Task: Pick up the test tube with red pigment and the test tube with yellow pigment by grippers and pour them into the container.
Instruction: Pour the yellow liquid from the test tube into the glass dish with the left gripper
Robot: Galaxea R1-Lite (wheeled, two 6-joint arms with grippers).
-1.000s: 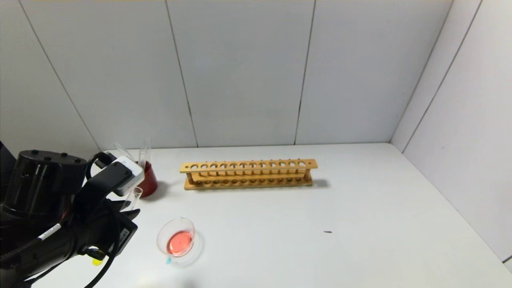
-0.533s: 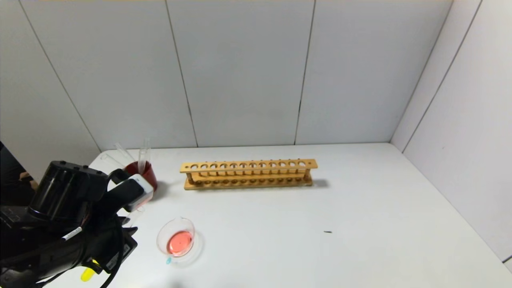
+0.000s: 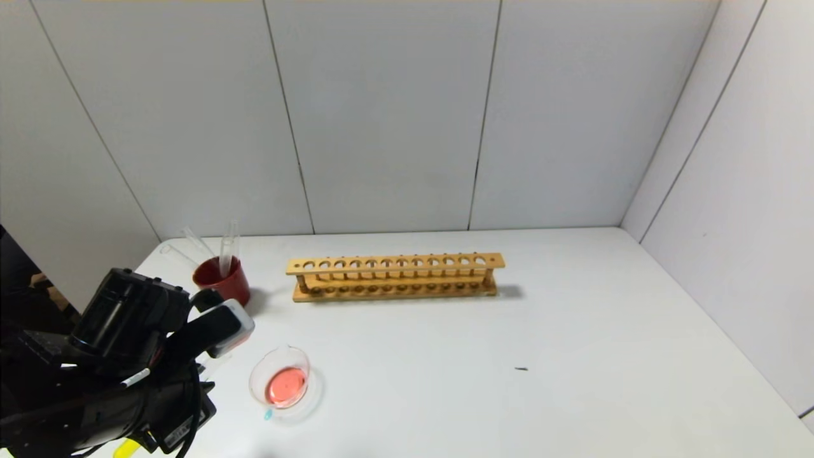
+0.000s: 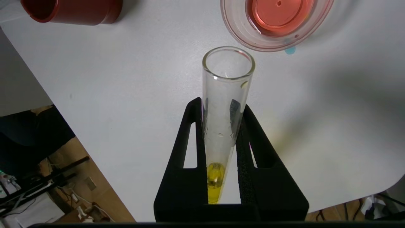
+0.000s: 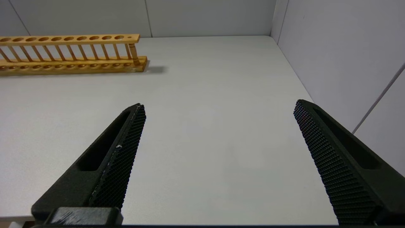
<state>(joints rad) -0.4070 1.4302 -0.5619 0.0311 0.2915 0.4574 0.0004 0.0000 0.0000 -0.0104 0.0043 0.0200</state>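
My left gripper [image 4: 221,107] is shut on the test tube with yellow pigment [image 4: 226,104]. The tube is tilted, with its open mouth toward the container [image 4: 235,34] and short of its rim. The yellow liquid sits at the tube's closed end [image 4: 215,183] between the fingers. In the head view the left arm [image 3: 127,381] is at the table's front left, beside the container [image 3: 257,381], and the yellow end [image 3: 125,449] shows below it. The container holds pink-red liquid. No tube with red liquid shows. My right gripper [image 5: 220,107] is open and empty over the bare table on the right.
A dark red cup [image 3: 221,280] with colourless tubes in it stands behind the left arm; it also shows in the left wrist view [image 4: 72,11]. An empty wooden tube rack [image 3: 394,277] stands mid-table. The table's left edge [image 4: 63,110] is close to the left gripper.
My left arm has come forward and down toward the dish with the yellow tube in it. The tube's yellow end has dropped lower. The right arm has not visibly moved.
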